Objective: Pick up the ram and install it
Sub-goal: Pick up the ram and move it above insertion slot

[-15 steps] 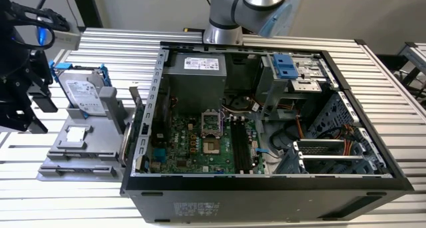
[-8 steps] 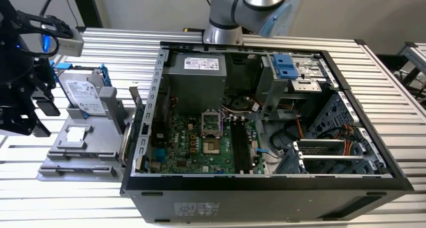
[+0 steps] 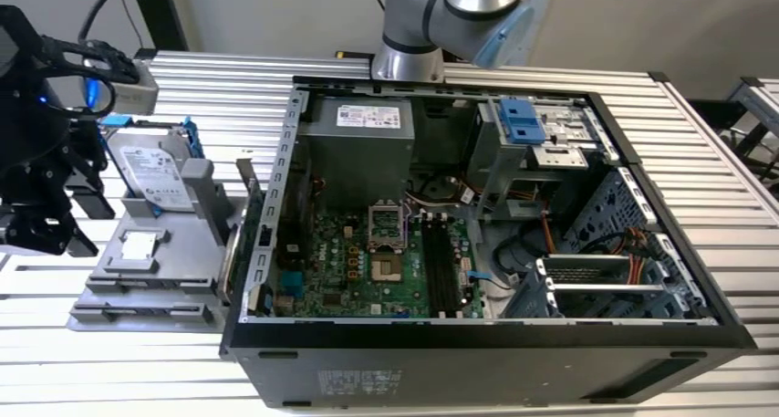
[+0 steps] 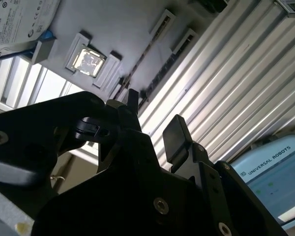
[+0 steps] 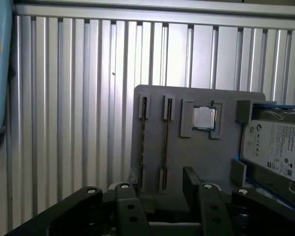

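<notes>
The ram [image 5: 165, 142] stands on edge as a thin dark strip in a slot of the grey parts tray [image 5: 196, 101], next to the square silver processor chip [image 5: 205, 118]. It also appears in the second wrist view as a dark line [image 4: 138, 66]. A similar strip [image 5: 143, 142] fills the neighbouring slot. My gripper [image 5: 162, 184] is open with nothing between its black fingers, short of the tray and roughly in line with the ram. In the exterior view the gripper [image 3: 49, 239] hangs at the tray's [image 3: 182, 285] left.
The open computer case [image 3: 487, 330] lies at the exterior view's right, with the green motherboard [image 3: 353, 271], black slot rails [image 3: 441, 266] and grey power supply [image 3: 359, 152] inside. A hard drive [image 3: 152, 171] rests on the tray. The table is ribbed aluminium [image 5: 73, 98].
</notes>
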`<control>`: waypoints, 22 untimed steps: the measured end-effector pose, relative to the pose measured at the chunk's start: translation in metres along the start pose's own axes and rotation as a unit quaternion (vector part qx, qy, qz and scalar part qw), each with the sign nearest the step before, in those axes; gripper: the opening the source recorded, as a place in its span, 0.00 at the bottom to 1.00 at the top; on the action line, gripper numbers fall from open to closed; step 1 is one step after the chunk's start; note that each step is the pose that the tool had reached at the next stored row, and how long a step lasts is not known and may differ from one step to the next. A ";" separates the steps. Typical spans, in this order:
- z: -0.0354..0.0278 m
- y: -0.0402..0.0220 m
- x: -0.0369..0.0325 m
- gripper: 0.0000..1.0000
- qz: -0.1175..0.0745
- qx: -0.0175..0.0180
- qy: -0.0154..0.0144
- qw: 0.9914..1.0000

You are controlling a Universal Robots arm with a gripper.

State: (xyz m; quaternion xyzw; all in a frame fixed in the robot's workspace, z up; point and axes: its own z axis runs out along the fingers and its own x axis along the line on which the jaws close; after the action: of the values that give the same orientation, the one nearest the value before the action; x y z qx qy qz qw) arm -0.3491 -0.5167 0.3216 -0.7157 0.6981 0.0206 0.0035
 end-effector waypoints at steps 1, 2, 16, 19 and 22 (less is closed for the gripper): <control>0.0015 0.0000 0.0000 1.00 0.000 0.000 0.000 1.000; 0.0029 -0.0001 0.0001 1.00 0.000 0.000 0.000 1.000; 0.0234 -0.0005 0.0008 1.00 0.003 0.000 0.000 1.000; 0.0283 -0.0007 0.0010 1.00 0.004 0.000 0.000 1.000; 0.0334 -0.0008 0.0012 1.00 0.006 0.000 0.001 1.000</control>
State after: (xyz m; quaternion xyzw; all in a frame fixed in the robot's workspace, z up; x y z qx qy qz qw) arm -0.3491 -0.5167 0.2882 -0.7114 0.7025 0.0194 0.0024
